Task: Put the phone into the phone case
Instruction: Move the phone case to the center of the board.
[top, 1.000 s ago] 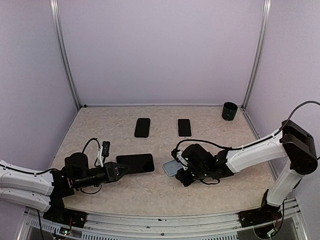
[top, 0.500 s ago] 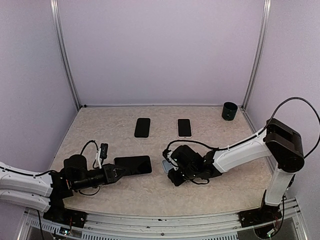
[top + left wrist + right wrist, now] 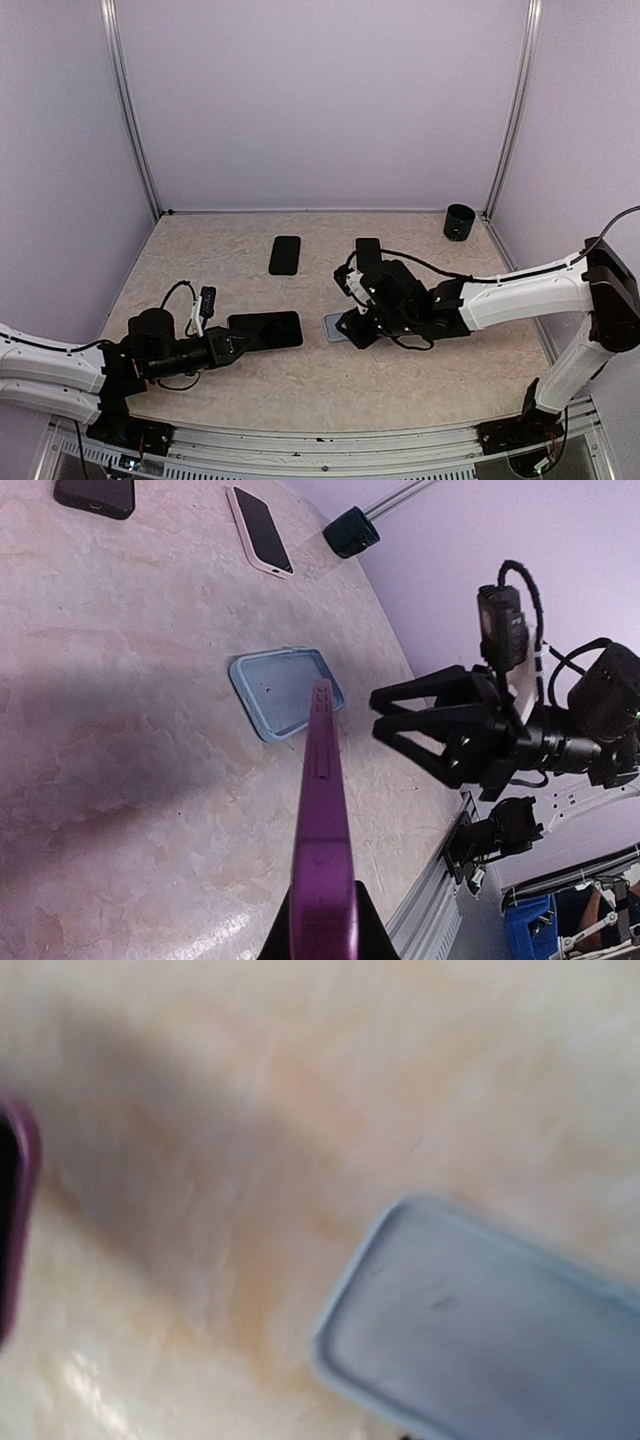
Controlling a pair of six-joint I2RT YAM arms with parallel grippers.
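Note:
The phone (image 3: pixel 266 329), dark-screened with a purple rim, is held edge-on in my left gripper (image 3: pixel 233 342), which is shut on its near end; in the left wrist view the phone (image 3: pixel 322 810) points toward the case. The phone case (image 3: pixel 336 327) is a light blue empty shell lying open side up on the table, also seen in the left wrist view (image 3: pixel 283 691) and, blurred, in the right wrist view (image 3: pixel 490 1330). My right gripper (image 3: pixel 350 322) hovers just right of the case with its fingers (image 3: pixel 400 695) spread and nothing between them.
A black phone (image 3: pixel 284 254) and a second phone (image 3: pixel 368 246), partly behind the right arm, lie at the back. A black cup (image 3: pixel 459 221) stands in the far right corner. Walls close in the table on three sides.
My right gripper has opened, released the case and lifted up and back from it. The case now lies flat, slightly left of where it was. The left arm has hardly moved.

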